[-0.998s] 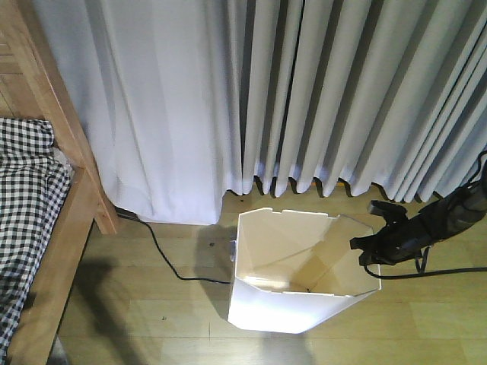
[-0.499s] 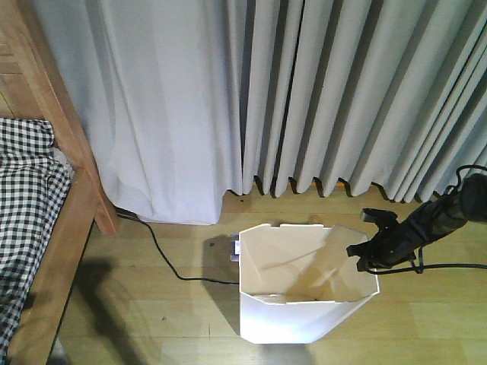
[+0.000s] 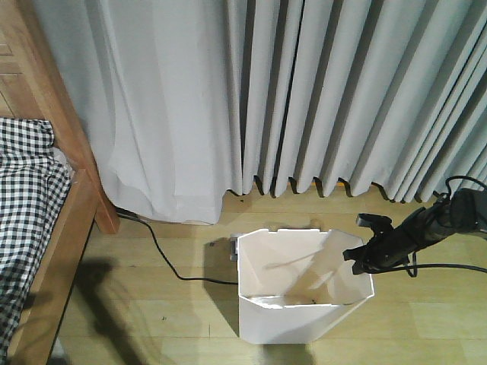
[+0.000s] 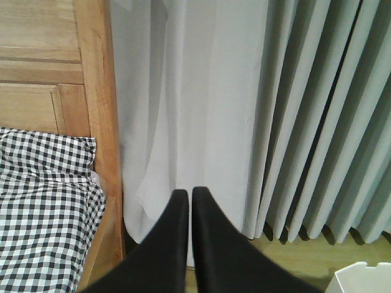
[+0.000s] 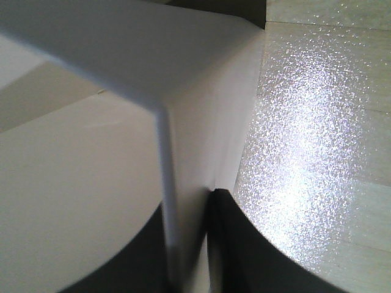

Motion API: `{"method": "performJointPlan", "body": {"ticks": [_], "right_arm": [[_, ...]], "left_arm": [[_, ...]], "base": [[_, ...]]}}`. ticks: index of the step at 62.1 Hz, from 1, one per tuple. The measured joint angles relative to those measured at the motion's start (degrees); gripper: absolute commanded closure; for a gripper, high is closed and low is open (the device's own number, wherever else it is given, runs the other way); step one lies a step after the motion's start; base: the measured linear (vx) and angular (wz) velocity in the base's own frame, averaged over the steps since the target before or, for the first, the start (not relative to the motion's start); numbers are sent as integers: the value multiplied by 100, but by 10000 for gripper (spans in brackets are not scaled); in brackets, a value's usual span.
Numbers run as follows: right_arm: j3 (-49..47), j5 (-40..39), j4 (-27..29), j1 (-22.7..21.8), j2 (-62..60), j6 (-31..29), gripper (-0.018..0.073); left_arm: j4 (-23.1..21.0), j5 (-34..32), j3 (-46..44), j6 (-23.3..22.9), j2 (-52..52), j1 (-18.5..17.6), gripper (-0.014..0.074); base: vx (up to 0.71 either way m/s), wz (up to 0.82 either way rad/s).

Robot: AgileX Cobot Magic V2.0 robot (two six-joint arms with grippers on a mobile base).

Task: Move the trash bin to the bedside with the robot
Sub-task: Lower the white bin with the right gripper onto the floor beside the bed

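- The trash bin (image 3: 304, 293) swung round earlier: it now sits square-on and upright on the wooden floor (image 3: 167, 319), under the grey curtains (image 3: 335, 99).
- The right gripper (image 3: 365, 258) still pinches the bin's right rim, thin wall between its jaws in the right wrist view.
- The bed frame (image 3: 76, 182) and checked bedding (image 3: 23, 198) remain well apart at left — most of the haul lies ahead, I'd judge.
- The left gripper (image 4: 188, 194) idles, fingers clenched on nothing.
- A black cable (image 3: 167, 262) trails towards the bin's left side, possibly touching it; hard to tell.

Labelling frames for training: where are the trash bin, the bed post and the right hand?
trash bin (image 3: 293, 328): front view, outer front wall.
bed post (image 3: 65, 122): front view, wooden upright.
right hand (image 3: 362, 262): front view, fingertips at the bin's rim.
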Motion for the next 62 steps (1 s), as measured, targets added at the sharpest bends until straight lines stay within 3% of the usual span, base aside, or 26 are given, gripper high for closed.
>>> {"method": "performJointPlan", "body": {"ticks": [51,62], "right_arm": [[-160,-263,-5,0,258,17,445],[-173,-308,20,-14,312,17,400]], "left_arm": [[0,0,0,0,0,0,602],[0,0,0,0,0,0,602]], "base": [[0,0],[0,0]]}}
